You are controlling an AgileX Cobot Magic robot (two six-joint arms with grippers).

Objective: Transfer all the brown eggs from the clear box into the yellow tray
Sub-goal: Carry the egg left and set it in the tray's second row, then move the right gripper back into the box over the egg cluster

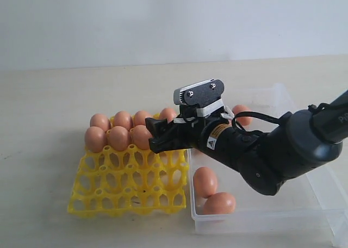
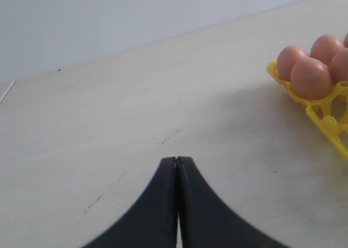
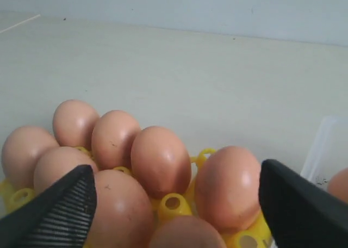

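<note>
Beige table [image 1: 49,95]; right tool [image 1: 157,135] spread above brown eggs [image 1: 118,137] in yellow tray [image 1: 130,193].

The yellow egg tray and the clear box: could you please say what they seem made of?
The yellow square egg tray looks like glossy moulded plastic, with thin open cups. The clear rectangular box seems transparent plastic: the table shows through its walls.

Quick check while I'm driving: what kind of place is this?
Likely a lab test bench, not a kitchen: a bare pale tabletop, a plain white wall behind, and just a yellow tray and a clear box set out.
</note>
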